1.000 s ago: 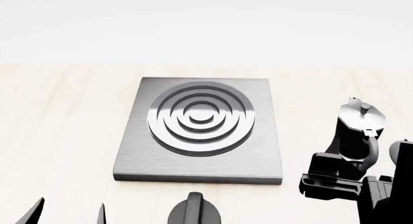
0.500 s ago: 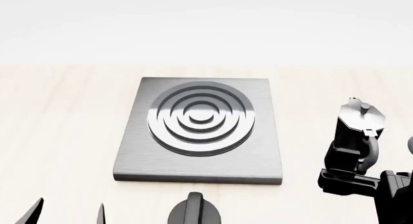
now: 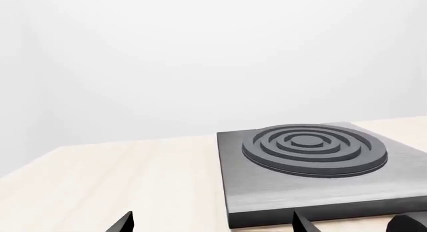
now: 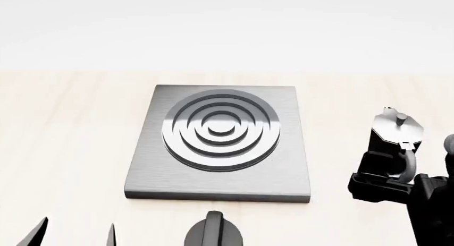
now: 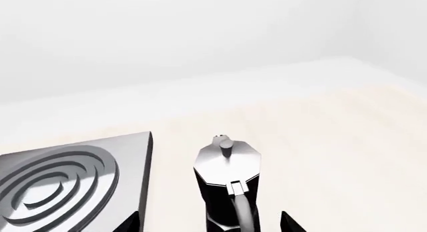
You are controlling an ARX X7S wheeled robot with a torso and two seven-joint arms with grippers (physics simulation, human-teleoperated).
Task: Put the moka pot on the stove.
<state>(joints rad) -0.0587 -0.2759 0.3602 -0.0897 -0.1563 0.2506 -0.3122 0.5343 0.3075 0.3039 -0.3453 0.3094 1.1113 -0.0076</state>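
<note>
Over the last second the right gripper has slid from lower centre-right of the head view toward the right edge, then settled a touch higher, so that its dark body now sits directly in front of the base of the moka pot at the right of the frame. The pot itself has not budged: it stands upright on the pale wooden table, just beside the right edge of the stove but clear of it, silver lid and knob up, curved handle facing the gripper. In the right wrist view the moka pot fills the lower middle, with two dark finger tips showing at the bottom edge on either side of it, one at lower left and the other at lower right, both apart from the pot's walls; the jaws stand spread and hold nothing. That reads as lining up for a grasp low on the body or around the handle, with closing, lifting and carrying to the burner rings all still ahead (the stove top is bare). The left gripper shows only as two separated tips at the lower left of the head view, spread and idle, unmoved across the frames.
</note>
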